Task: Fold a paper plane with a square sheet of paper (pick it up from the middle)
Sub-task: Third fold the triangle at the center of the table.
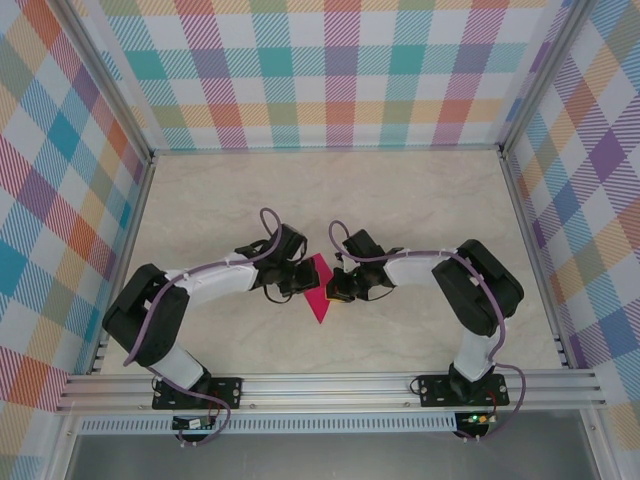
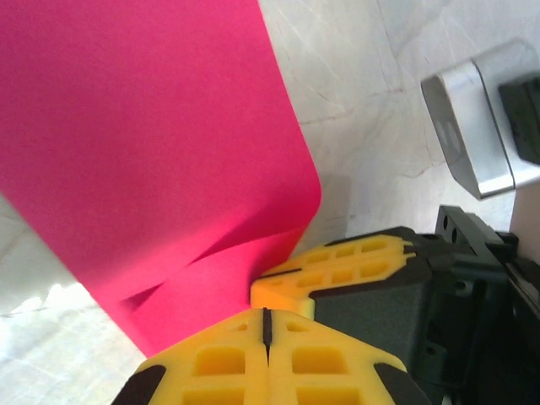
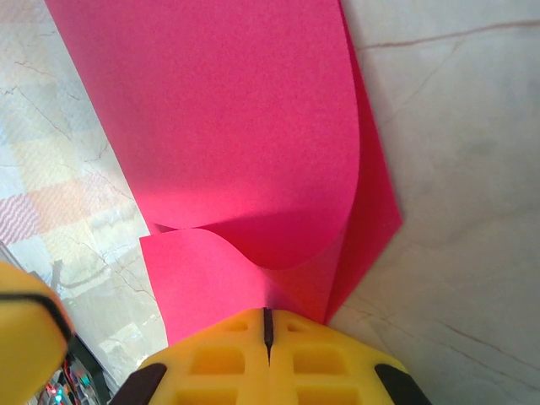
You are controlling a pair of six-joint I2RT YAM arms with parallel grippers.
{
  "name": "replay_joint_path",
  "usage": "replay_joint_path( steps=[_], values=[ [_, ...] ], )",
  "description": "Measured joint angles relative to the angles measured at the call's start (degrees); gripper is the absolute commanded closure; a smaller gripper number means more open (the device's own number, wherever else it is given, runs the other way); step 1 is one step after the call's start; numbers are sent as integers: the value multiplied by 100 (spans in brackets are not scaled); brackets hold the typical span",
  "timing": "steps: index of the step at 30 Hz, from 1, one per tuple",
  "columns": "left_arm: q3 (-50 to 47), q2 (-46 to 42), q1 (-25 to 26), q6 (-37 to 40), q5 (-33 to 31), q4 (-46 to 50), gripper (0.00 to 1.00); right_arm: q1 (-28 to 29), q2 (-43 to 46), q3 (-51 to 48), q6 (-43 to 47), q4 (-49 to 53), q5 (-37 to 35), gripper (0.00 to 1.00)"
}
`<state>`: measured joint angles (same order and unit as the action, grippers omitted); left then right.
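- square sheet of paper (image 1: 318, 300) lies on the table (image 1: 420, 200) between both arms, curled over itself
- right gripper (image 3: 267, 325): fingers clenched on the sheet's folded corner
- left gripper (image 2: 266, 325): fingers clenched, tips at the sheet's edge; cannot tell if it pinches the paper

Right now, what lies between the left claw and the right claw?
The square sheet of paper, curled, lies between left claw and right claw, seen from top view.

Your right gripper (image 3: 267, 319) is clamped on the square sheet of paper (image 3: 228, 126), which curls over itself just above it.
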<state>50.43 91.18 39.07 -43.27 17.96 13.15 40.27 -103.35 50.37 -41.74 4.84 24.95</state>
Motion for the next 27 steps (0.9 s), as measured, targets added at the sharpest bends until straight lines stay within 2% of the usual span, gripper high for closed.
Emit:
replay_joint_path(
  steps=[9,21,27],
  values=[
    [-17,568,131,-87,-114,33,100,-15,-9,0,83,-13,50,100],
    [-166,555,138,-219,-181,-127,100,0,372,-398,-24,-317,227,100],
    [-197,533,179,-260,-262,-170,100,247,553,-586,-205,-527,332,100]
  ],
)
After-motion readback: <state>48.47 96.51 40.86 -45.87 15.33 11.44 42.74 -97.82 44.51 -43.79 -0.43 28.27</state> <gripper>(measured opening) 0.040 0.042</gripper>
